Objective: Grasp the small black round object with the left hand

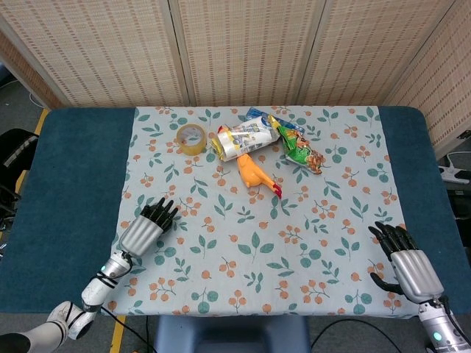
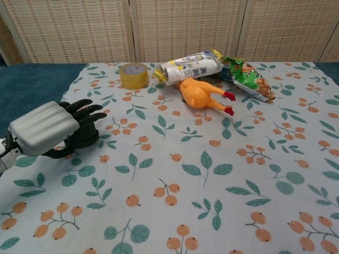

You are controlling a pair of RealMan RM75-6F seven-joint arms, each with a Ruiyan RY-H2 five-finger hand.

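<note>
Chest view shows left hand (image 2: 50, 129) fingers (image 2: 87, 109) spread, pointing forward; any hold underneath is hidden.

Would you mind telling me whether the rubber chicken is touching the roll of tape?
No, the rubber chicken lies apart from the roll of tape, with bare patterned cloth between them.

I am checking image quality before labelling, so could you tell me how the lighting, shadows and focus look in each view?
Head view: even, diffuse light, no glare, sharp across the table; only a faint shadow beside the left hand. Chest view: the left hand looms large from its nearness, with a soft dark shadow beneath it; the rubber chicken and tape roll stay in focus.
</note>
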